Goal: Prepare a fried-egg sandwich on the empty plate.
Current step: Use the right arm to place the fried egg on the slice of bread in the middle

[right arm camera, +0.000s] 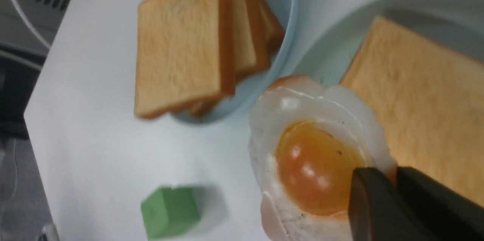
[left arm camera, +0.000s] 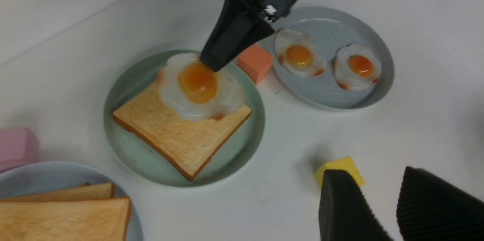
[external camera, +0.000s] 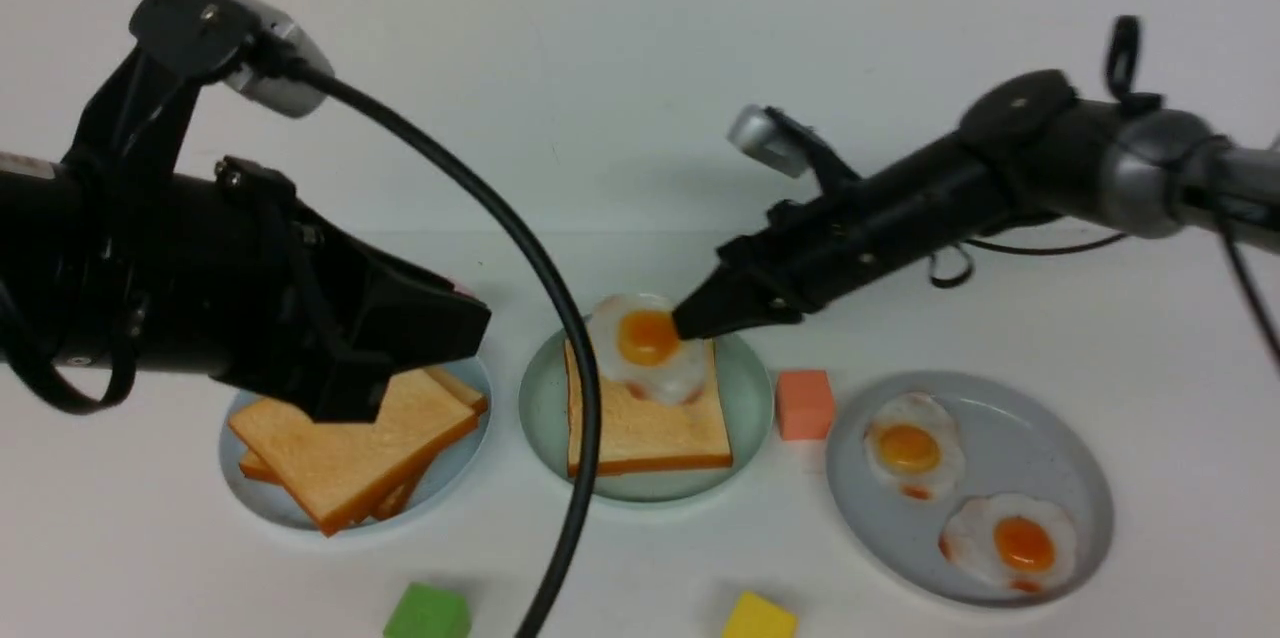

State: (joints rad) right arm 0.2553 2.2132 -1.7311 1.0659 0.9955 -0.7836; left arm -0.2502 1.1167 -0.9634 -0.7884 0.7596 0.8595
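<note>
**Front:** Mint plate (external camera: 540, 418) sits mid-table, between the blue plate (external camera: 450, 483) toward the left edge and the grey plate (external camera: 1040, 448) toward the right. One toast (external camera: 650, 428) lies flat in it with no top slice, so the sandwich is judged half built. The right gripper (external camera: 692, 323) pinches the egg (external camera: 645, 343), which overhangs the toast's far edge.

**Left wrist:** Left gripper (left arm camera: 378, 210) has its jaws apart and empty, high above the table.

**Right wrist:** Jaws are closed on the egg's thin rim beside the yolk. The egg is still held up above the toast.

**Step:** Best to draw the egg toward the toast's centre, set it flat, then open and lift straight up so the rim does not cling. A slice from the pile (external camera: 350, 458) would then go on top.
</note>
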